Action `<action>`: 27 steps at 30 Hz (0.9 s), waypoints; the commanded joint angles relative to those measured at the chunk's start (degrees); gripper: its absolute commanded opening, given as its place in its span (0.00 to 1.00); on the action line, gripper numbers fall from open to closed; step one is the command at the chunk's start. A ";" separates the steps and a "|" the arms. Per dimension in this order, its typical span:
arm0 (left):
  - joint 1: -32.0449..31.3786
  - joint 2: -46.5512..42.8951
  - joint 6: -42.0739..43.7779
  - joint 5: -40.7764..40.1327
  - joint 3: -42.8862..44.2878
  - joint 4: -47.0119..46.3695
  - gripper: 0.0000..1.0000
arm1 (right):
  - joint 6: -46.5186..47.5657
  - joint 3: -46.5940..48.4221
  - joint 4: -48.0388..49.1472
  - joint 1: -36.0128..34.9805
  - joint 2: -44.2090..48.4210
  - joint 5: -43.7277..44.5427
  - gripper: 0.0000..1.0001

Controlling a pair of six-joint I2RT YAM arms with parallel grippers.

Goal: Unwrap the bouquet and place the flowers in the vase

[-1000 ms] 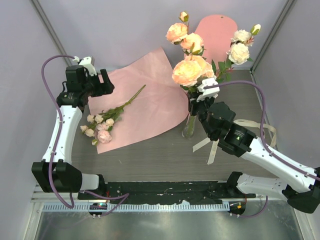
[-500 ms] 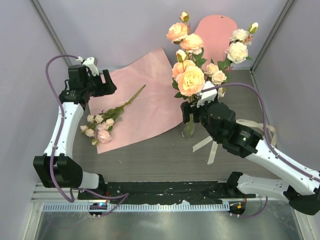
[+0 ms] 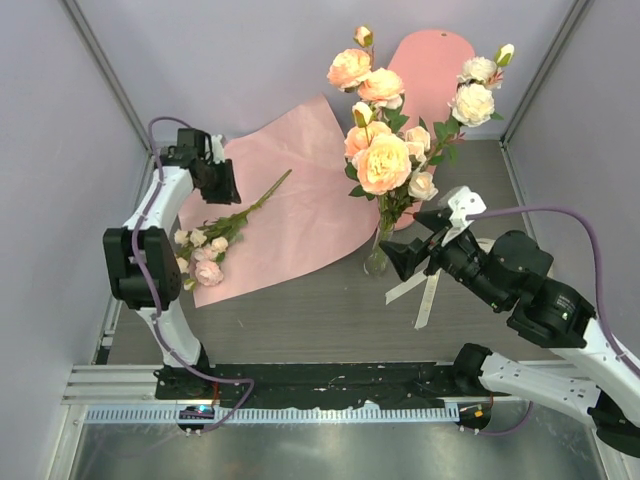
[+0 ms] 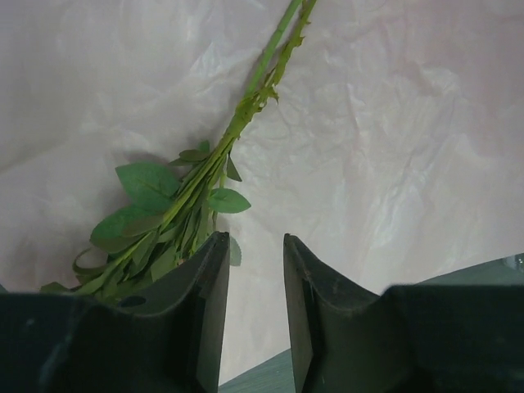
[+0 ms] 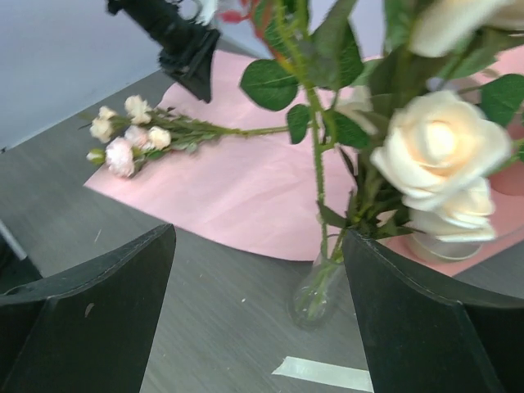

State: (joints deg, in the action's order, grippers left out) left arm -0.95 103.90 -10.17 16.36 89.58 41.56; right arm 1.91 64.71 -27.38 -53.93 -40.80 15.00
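Wrist views: left fingers narrowly parted, empty, above leafy stem; right fingers wide apart, empty, near vase.

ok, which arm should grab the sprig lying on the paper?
Left. The left tool hangs over the sprig on the pink paper; the right tool is far off, beside the vase.

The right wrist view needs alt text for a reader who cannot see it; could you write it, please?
A small glass vase of roses stands on a grey table, framed by the open right gripper. Behind, a small rose spray lies on pink paper.
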 commanded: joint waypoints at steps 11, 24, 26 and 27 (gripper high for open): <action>-6.61 20.29 5.16 -9.33 19.57 9.06 0.40 | 1.34 -6.26 0.31 -0.03 4.32 -11.23 0.89; -7.05 26.18 6.31 -10.65 26.16 10.73 0.49 | 1.25 -7.58 1.45 0.05 3.09 -12.10 0.89; -7.05 27.50 6.22 -9.51 26.52 11.26 0.46 | 1.16 -7.58 1.54 0.06 3.00 -12.11 0.89; -7.13 27.85 6.31 -9.07 26.35 11.35 0.42 | 1.16 -7.58 1.62 0.06 2.74 -12.02 0.89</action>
State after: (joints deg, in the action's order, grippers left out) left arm -7.92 129.95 -5.21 6.48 114.02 50.98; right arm 2.90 56.75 -28.73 -53.93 -37.54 3.60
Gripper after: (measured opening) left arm 0.479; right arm 0.889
